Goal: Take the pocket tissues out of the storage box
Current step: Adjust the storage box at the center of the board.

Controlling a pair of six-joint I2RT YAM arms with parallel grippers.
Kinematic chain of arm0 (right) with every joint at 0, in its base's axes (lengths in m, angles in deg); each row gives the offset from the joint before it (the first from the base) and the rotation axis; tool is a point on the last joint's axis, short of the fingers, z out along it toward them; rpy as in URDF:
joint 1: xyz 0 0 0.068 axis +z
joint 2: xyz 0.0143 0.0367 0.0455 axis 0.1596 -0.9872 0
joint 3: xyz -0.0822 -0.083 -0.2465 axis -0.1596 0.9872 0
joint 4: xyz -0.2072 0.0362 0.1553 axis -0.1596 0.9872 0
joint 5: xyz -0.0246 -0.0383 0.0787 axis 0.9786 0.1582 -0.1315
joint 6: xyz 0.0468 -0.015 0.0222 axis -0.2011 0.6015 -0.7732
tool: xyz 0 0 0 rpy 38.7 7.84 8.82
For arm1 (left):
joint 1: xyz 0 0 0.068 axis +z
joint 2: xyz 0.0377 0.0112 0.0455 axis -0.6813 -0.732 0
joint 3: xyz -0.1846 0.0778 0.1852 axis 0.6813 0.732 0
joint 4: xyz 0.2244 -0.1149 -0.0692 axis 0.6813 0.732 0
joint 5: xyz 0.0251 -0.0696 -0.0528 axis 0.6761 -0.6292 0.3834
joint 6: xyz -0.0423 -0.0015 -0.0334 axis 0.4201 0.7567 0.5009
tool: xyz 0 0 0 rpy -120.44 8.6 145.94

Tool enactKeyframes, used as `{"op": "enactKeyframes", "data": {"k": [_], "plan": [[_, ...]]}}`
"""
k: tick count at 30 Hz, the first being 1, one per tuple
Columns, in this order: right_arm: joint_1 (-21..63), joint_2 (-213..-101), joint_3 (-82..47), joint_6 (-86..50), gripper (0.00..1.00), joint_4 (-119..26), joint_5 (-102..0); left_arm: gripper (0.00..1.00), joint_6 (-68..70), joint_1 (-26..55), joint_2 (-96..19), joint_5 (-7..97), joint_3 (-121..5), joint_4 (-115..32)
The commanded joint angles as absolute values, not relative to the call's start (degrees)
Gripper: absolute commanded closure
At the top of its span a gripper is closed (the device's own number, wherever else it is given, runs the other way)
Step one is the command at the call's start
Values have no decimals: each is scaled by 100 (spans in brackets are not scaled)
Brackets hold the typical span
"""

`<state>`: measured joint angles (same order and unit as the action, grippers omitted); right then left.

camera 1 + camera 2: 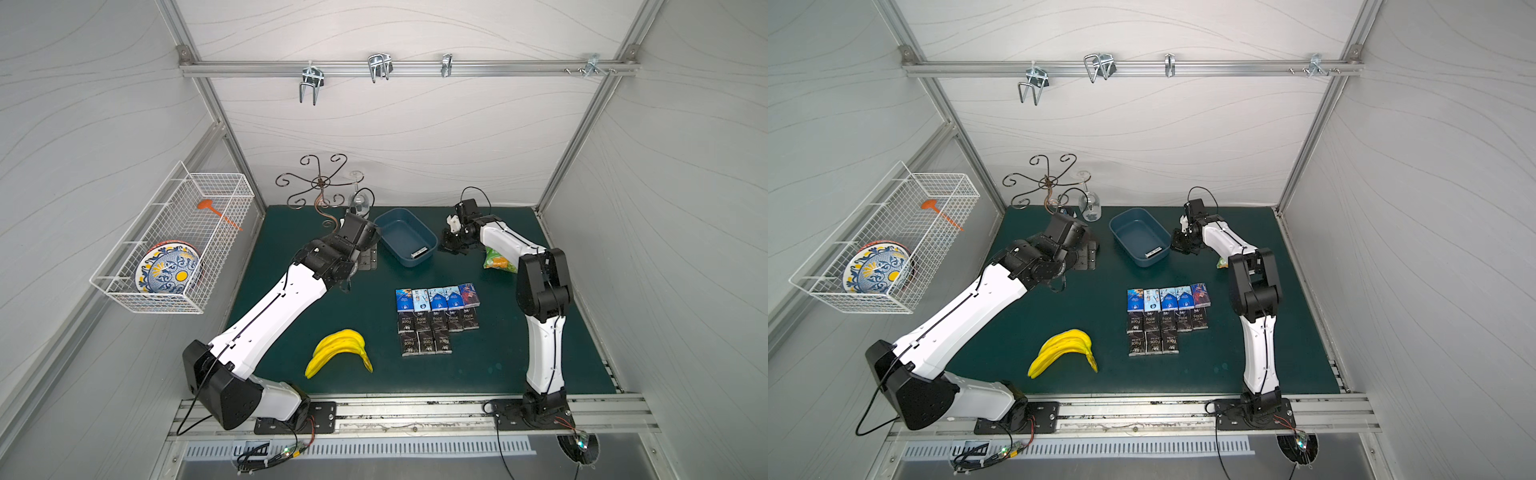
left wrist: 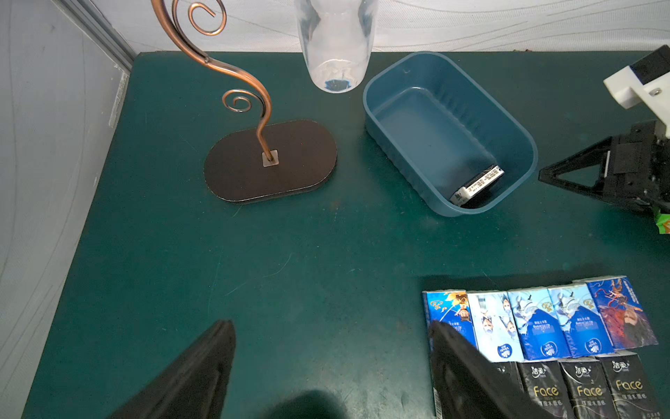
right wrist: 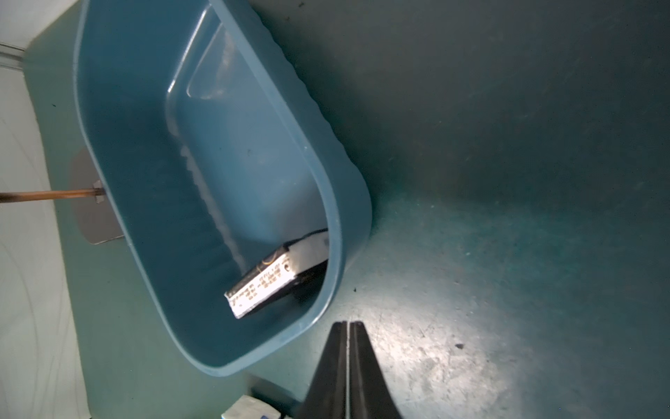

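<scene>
The storage box (image 1: 405,237) is blue-grey; the packet (image 2: 476,185) inside it is black with a white printed edge. On the dark green table (image 1: 498,353), the pocket tissues (image 1: 437,320) show blue-and-white fronts, one purple-blue, the rest black with pale "Face" lettering. The bananas (image 1: 338,351) are yellow, the plate (image 1: 168,270) blue-yellow floral.

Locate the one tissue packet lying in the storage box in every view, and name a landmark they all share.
A top view: the packet sits in the storage box, at the end toward the tissue rows.
A top view: same end of the box.
Left wrist: box end nearest the tissue rows.
Right wrist: box end nearest the shut right pincer, at.
Shared landmark: the storage box.
</scene>
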<state>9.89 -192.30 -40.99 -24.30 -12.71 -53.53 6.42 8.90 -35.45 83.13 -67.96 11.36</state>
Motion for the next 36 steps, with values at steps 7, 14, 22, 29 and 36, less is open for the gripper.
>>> {"op": "enactKeyframes", "data": {"k": [7,14,22,29,36], "plan": [[992,-18366,-3090,-3306,61,-2055,-5885,12,602,876,-3561,8370,-7057,1082],[1415,-18179,-2491,-4177,52,-2827,-5784,12,628,877,-3501,8341,-7039,1108],[1638,-18912,-3178,-4829,52,-2838,-5618,12,564,876,-3334,8420,-6951,1148],[1639,-19322,-3502,-4858,52,-2552,-5503,12,475,918,-3208,8492,-6900,1162],[1639,-19594,-3781,-4841,59,-2266,-5249,11,492,938,-3186,8428,-6855,1152]]}}
